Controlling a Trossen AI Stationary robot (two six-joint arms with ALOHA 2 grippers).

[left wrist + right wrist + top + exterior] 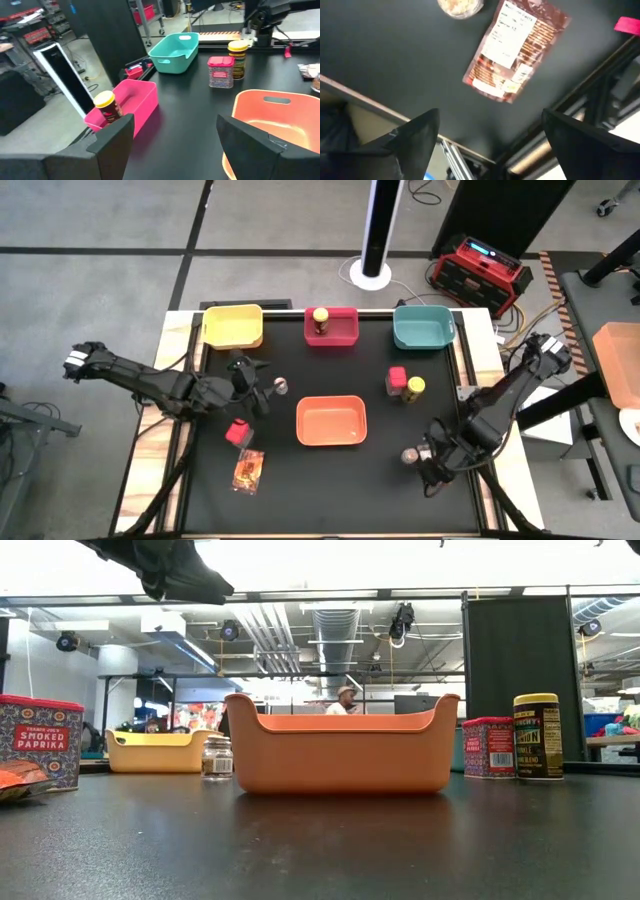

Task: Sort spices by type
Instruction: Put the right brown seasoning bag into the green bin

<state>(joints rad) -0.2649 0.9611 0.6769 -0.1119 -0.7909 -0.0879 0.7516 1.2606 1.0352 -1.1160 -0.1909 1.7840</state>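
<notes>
Black table (330,480) with four plastic trays: yellow tray (233,326), red tray (331,328) and teal tray (423,327) in a row along far edge, orange tray (331,421) near centre. Off the table: white pole on round base (376,240), red-black box (480,272) on grey floor. Low view: a person (345,700) far behind the orange tray.

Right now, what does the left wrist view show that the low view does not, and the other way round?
Only the left wrist view shows the red tray with a yellow-lidded jar standing in it. Only the low view shows the yellow tray, a small clear shaker and the Smoked Paprika tub. Both show the orange tray, and a red tub standing next to a second yellow-lidded jar.
</notes>
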